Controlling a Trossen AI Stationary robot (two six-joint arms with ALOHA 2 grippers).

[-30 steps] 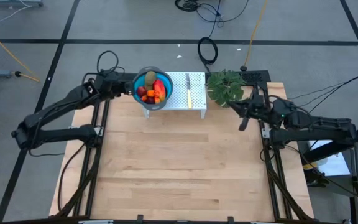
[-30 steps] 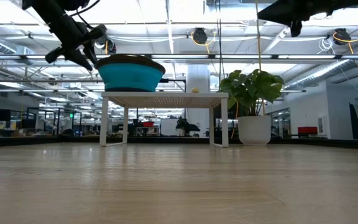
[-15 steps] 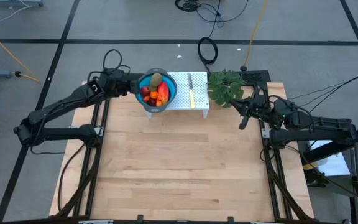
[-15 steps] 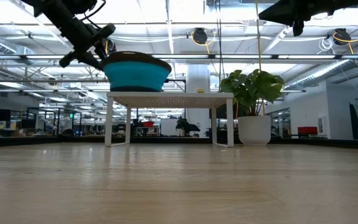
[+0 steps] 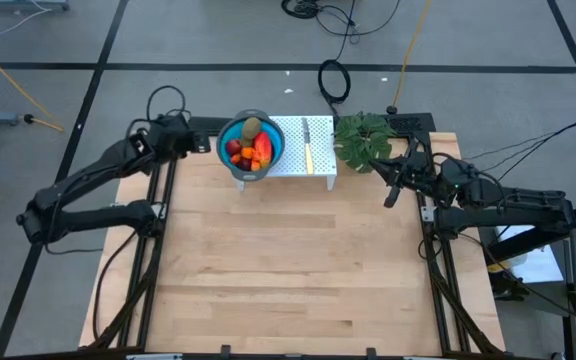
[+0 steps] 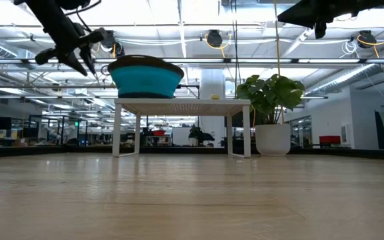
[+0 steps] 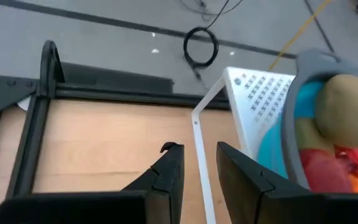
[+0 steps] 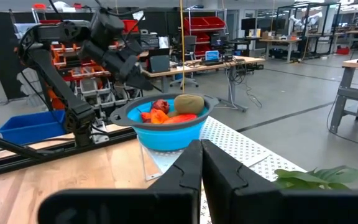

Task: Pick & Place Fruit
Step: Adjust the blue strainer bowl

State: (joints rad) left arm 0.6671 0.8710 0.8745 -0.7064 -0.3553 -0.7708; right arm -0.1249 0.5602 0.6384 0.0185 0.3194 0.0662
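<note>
**Left jaws off the bowl, fruit on the stand**

Your left gripper (image 5: 205, 144) hangs just beside the blue bowl (image 5: 251, 148) with its jaws a little apart and nothing between them — a clear gap shows between the fingertips and the bowl's grey rim. The fruit (image 5: 249, 146) sits heaped in that bowl, which rests on the end of the white perforated stand (image 5: 306, 158) nearest those jaws. Past the bowl lie a cream-yellow knife (image 5: 304, 156) and the potted plant (image 5: 362, 139). Your right gripper (image 5: 391, 197) waits clenched and empty beyond the plant, near the table's edge. The wooden table (image 5: 288, 270) lies bare in front of both jaws — plenty of room there.
</note>
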